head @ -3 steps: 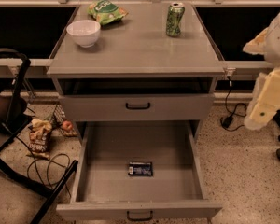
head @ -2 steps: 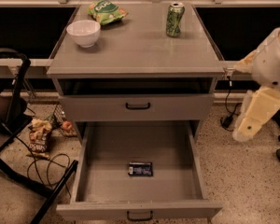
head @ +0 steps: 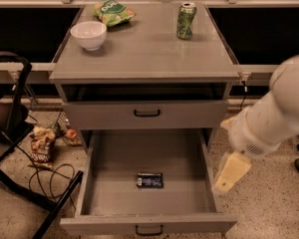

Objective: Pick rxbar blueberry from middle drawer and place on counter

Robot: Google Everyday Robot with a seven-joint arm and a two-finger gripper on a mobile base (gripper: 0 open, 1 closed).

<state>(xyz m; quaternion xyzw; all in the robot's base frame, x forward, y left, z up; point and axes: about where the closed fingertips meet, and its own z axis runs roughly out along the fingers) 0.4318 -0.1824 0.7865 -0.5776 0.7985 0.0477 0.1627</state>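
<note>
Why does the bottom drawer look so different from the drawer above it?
The middle drawer is pulled out, but the upper drawer is pushed in. You can see inside the middle drawer, where the rxbar blueberry lies flat. The inside of the upper drawer is hidden. Both are grey with a small black handle. The pincer hangs outside the middle drawer, by its right wall.

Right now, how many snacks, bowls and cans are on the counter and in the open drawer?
Snacks: 2, the green bag on the counter and the rxbar blueberry in the middle drawer.
Bowls: 1, the white bowl.
Cans: 1, the green can.
Total: 4.
The gripper hangs right of the drawer.
</note>
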